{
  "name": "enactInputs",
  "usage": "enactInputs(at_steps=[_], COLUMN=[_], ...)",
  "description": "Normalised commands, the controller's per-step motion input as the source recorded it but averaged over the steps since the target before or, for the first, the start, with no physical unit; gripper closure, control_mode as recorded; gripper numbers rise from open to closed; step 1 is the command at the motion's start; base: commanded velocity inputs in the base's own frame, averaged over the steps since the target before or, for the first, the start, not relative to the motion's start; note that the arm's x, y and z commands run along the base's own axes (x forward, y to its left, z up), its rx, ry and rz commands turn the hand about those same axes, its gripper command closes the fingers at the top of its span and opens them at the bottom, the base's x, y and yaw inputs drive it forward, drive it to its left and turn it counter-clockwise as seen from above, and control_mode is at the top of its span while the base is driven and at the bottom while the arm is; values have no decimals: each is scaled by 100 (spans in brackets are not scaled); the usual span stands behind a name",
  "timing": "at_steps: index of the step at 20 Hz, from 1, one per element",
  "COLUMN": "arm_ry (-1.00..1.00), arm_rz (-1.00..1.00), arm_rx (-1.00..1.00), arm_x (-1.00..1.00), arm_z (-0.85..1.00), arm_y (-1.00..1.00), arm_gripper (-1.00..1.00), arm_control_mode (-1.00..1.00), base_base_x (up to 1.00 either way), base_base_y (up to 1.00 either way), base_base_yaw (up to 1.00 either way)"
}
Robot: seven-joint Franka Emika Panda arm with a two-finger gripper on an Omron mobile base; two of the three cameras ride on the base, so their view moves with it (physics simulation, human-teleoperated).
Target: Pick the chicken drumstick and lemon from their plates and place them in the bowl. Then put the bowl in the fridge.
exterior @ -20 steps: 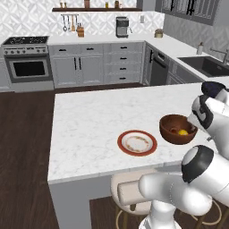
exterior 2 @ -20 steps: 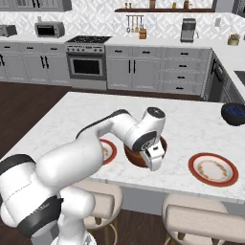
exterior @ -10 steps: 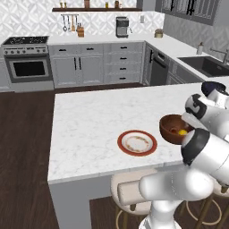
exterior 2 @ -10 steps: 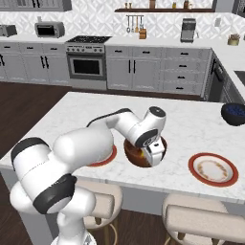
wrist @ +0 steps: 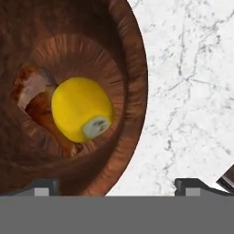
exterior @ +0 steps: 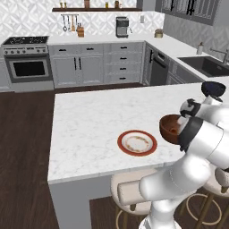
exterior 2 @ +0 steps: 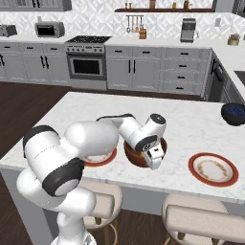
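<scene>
The dark wooden bowl [wrist: 68,55] holds the yellow lemon [wrist: 81,109] and, beside and under it, the brown chicken drumstick [wrist: 34,93]. My gripper [wrist: 118,186] is open just above the bowl's rim, one fingertip over the inside and the other over the marble outside. From the right base view the gripper [exterior 2: 154,162] hangs at the near right edge of the bowl [exterior 2: 134,158]. My arm partly covers the bowl [exterior: 167,125] in the left base view. Two red-rimmed plates lie bare: one [exterior 2: 213,169] to the right, one [exterior 2: 98,159] partly behind my arm. The fridge is out of view.
A small dark blue bowl [exterior 2: 233,114] sits at the island's far right corner. Cushioned stools [exterior 2: 203,222] stand under the island's near edge. Grey cabinets, a stove [exterior: 27,67] and a sink [exterior: 210,65] line the far walls.
My arm has folded in closer around the wooden bowl and the hand has dropped slightly toward its near rim. The jaws stay open; lemon and drumstick lie still in the bowl.
</scene>
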Motion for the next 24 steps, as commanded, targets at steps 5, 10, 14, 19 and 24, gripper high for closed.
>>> enactInputs(at_steps=[5, 10, 14, 19, 24], arm_ry=[0, 0, 0, 1, 17], arm_rz=[0, 0, 0, -4, -29], arm_rx=[3, 3, 2, 0, -11], arm_x=[22, 21, 1, 0, -21], arm_z=[-35, -28, -23, -10, 18], arm_y=[0, 0, 1, 19, 45], arm_gripper=[-100, 100, 100, 100, 100], arm_control_mode=[-100, -100, -100, -100, -100], base_base_x=[0, 0, 0, 0, 0], base_base_y=[0, 0, 0, 0, 0], base_base_yaw=[0, 0, 0, 0, 0])
